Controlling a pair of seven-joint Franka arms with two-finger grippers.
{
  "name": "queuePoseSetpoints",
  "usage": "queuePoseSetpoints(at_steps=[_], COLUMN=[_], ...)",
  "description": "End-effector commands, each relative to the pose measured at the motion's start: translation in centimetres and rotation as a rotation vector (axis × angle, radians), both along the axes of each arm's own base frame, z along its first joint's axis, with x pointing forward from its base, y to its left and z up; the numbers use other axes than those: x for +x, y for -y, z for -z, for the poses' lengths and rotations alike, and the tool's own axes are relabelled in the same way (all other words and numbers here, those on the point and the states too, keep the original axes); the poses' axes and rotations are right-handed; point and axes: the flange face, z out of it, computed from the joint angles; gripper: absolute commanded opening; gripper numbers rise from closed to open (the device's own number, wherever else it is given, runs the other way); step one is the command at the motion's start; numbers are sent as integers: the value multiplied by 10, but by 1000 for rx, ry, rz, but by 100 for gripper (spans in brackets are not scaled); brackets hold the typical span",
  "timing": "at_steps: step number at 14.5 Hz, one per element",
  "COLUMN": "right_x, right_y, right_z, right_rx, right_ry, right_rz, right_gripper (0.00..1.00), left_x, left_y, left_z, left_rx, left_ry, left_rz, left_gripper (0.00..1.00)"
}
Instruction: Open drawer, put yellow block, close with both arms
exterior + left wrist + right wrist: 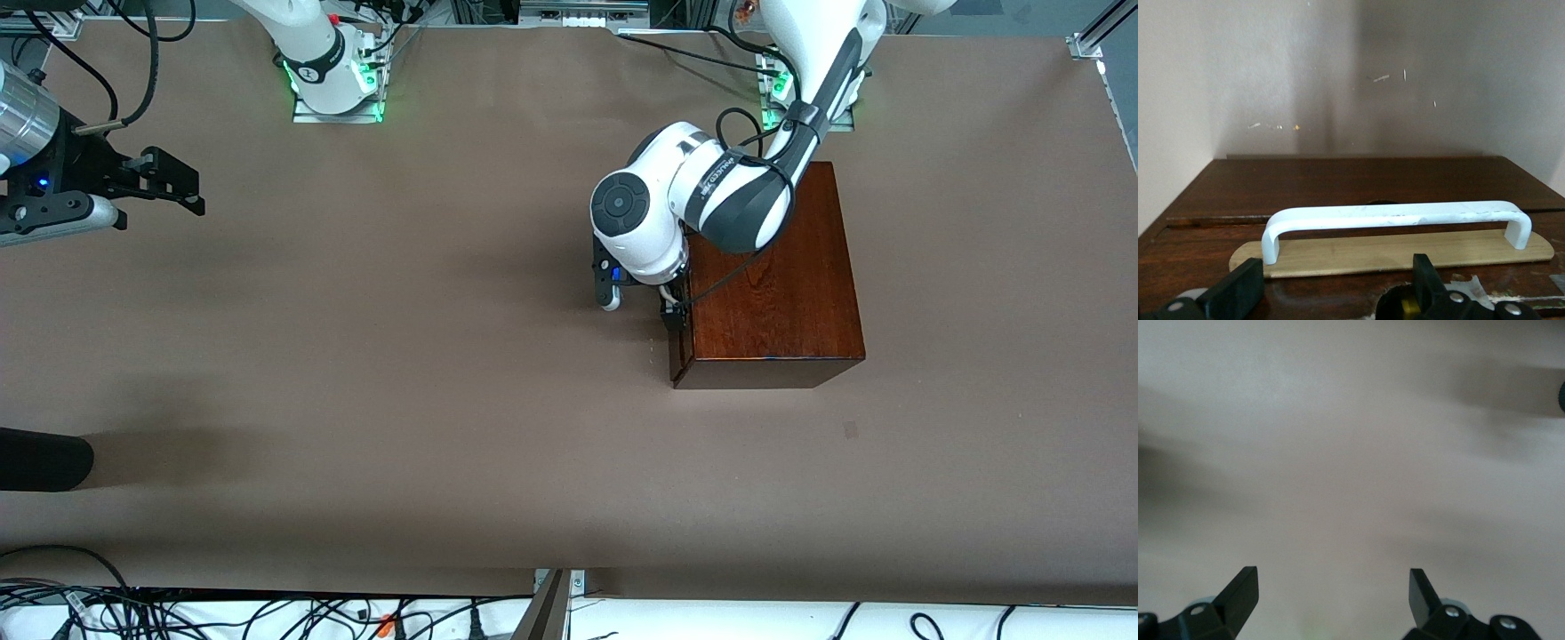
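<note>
Now lining up on the drawer handle.
Left gripper jaws released, needing to straddle the bar squarely; right gripper waiting, jaws released, over bare desk.

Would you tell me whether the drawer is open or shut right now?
Shut: the drawer front sits flush with the box, no tray showing. The open left gripper faces its white handle.

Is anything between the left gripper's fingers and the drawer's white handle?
No. In the left wrist view the open left gripper faces the white U-shaped bar handle on the dark reddish-brown drawer front, nothing between.
</note>
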Motion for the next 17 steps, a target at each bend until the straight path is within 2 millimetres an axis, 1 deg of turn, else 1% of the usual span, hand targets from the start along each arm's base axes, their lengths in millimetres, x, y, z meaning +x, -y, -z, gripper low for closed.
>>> queuePoseSetpoints(at_steps=[1, 3, 4, 5, 6, 7, 8, 9, 10, 11, 12, 14, 15, 17], right_x=[2, 2, 2, 2, 2, 2, 2, 2, 2, 2, 2, 2, 2, 2], right_y=[1, 2, 2, 1, 2, 2, 2, 2, 2, 2, 2, 2, 2, 2], right_z=[-4, -5, -5, -4, -5, -4, -4, -5, -4, -5, -4, -5, -5, -5], right_rx=[-4, -4, -4, -4, -4, -4, -4, -2, -2, -2, -4, -3, -4, -2], right_ry=[7, 9, 9, 7, 9, 7, 7, 9, 7, 9, 7, 9, 9, 9], right_rz=[6, 6, 6, 4, 6, 4, 4, 3, 3, 3, 3, 3, 3, 3], right_gripper=[100, 100, 100, 100, 100, 100, 100, 100, 100, 100, 100, 100, 100, 100], left_x=[4, 5, 6, 4, 4, -5, -7, -7, -5, -4, -4, -9, -9, 0], left_y=[-27, -25, -20, -8, 4, 22, 31, 38, 42, 40, 36, 26, 15, -17], left_z=[-11, -14, -17, -24, -36, -43, -53, -68, -89, -108, -131, -166, -178, -205], left_rx=[67, 59, 46, 25, 2, -10, -26, -70, -128, -166, -195, -210, -194, -187], left_ry=[9, 24, 41, 75, 126, 165, 204, 219, 215, 216, 240, 277, 288, 325], left_rz=[12, -2, -22, -64, -131, -184, -262, -368, -480, -565, -621, -700, -761, -923], left_gripper=[100, 100, 100, 100, 100, 100, 100, 100, 100, 100, 100, 100, 100, 100])
